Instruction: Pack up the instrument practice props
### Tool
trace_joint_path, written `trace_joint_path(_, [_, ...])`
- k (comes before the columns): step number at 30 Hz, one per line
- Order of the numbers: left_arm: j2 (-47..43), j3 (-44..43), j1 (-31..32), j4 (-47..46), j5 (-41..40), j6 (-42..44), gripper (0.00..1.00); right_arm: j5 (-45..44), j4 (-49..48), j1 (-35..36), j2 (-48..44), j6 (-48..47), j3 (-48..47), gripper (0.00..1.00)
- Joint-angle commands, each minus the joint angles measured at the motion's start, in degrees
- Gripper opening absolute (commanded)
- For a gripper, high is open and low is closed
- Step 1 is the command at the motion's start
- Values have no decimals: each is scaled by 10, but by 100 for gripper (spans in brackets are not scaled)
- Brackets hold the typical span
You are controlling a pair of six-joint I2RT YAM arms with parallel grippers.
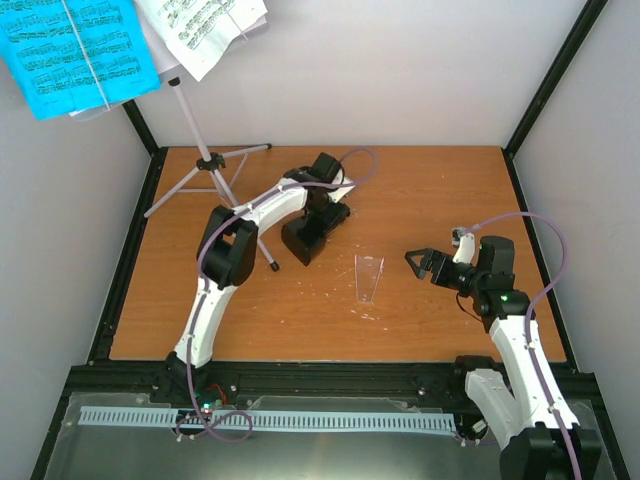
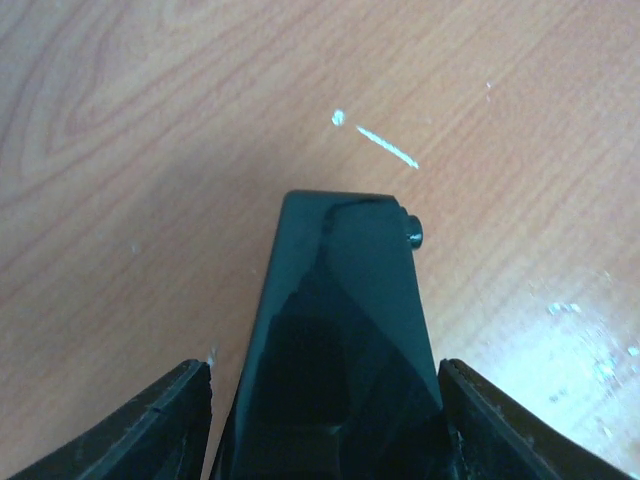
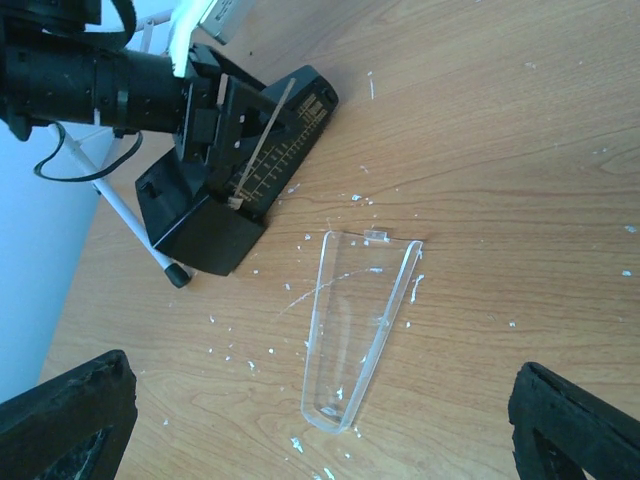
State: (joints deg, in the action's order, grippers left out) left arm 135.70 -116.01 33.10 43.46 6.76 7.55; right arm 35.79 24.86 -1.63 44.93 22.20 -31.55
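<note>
Our left gripper (image 2: 325, 400) is down over the metronome (image 3: 210, 230), one finger on each side of its black body. A sliver of table (image 1: 430, 190) shows between one finger and the body, but the jaws have most likely just clamped onto it. The metronome sits left of the table's middle, scale face and pendulum bare.

Our right gripper (image 1: 415, 265) hovers wide open and empty above the right half of the table. The cover (image 3: 355, 330) lies flat between the two grippers, just beside the metronome but apart from it, with nothing touching it.

Further out, the stand (image 1: 215, 165) is upright at the far left corner, legs spread. The blue sheets (image 1: 75, 50) and white sheets (image 1: 205, 30) sit up on it.

We judge the task barely begun. The cover is off the metronome, the stand is unfolded, the sheets are not gathered, and we see no box or bag for them.
</note>
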Motion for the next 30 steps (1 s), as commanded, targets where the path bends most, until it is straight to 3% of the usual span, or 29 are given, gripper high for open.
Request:
trace_joint_path(1, [-83,59,2,-52,10,-23,45,2,14,-1,-10,8,-6,100])
trace_joint_path(7, [-195,222,2,-176,25,-45,39,-1,23,-1,-17,25,-8,100])
trace_joint_path(17, [-401,518,3,-418,124,-79,39,62,-10,9,29,74,-13,100])
trace_joint_path(24, [-504,661,24,-541,175,-97,39,25,-22,94,57,91,-44,92])
trace_joint_path(30, [-534,705,56,-554,161,-105,38,-60,-57,226,98,129,-79,89])
